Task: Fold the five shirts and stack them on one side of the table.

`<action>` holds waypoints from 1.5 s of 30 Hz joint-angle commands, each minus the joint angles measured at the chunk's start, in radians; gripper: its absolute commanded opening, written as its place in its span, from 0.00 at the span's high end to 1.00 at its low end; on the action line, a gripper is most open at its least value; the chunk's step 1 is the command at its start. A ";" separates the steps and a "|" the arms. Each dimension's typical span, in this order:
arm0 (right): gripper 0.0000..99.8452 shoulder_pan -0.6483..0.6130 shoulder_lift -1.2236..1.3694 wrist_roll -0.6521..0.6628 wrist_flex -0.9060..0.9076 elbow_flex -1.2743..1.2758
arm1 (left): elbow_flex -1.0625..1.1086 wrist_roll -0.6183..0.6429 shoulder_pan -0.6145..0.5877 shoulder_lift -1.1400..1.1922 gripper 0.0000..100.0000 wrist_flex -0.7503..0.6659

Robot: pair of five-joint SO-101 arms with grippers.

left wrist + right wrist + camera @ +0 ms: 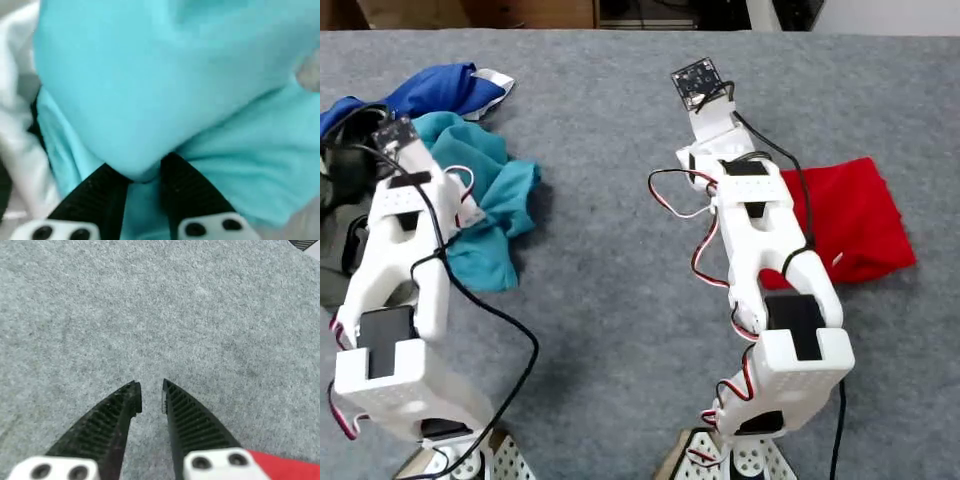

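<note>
A crumpled teal shirt [495, 215] lies at the table's left, and my left arm [405, 230] stands over it. In the left wrist view my left gripper [145, 172] is shut on a fold of the teal shirt [165, 85]. A folded red shirt [855, 225] lies at the right, beside my right arm [760, 230]. My right gripper [150, 390] hovers over bare grey table cloth, its fingers only slightly apart and holding nothing. A corner of the red shirt [285, 467] shows beside it.
A blue shirt [430, 90] with a white edge lies bunched at the far left. A dark grey shirt [335, 250] sits at the left edge by the left arm. White cloth [15, 125] shows beside the teal one. Grey felt [610, 250] lies bare between the arms.
</note>
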 commanded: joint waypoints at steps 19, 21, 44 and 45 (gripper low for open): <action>0.92 0.008 -0.010 -0.008 -0.023 -0.013 | 0.193 -0.226 0.585 -0.446 0.98 0.112; 0.92 0.008 -0.010 -0.008 -0.023 -0.013 | 0.193 -0.262 0.563 -0.460 0.98 0.114; 0.68 -0.381 0.030 0.238 0.666 -0.496 | -0.374 -0.186 -0.328 -0.464 0.74 0.663; 0.68 -0.412 0.054 0.241 0.700 -0.530 | -0.345 -0.186 -0.359 -0.470 0.74 0.643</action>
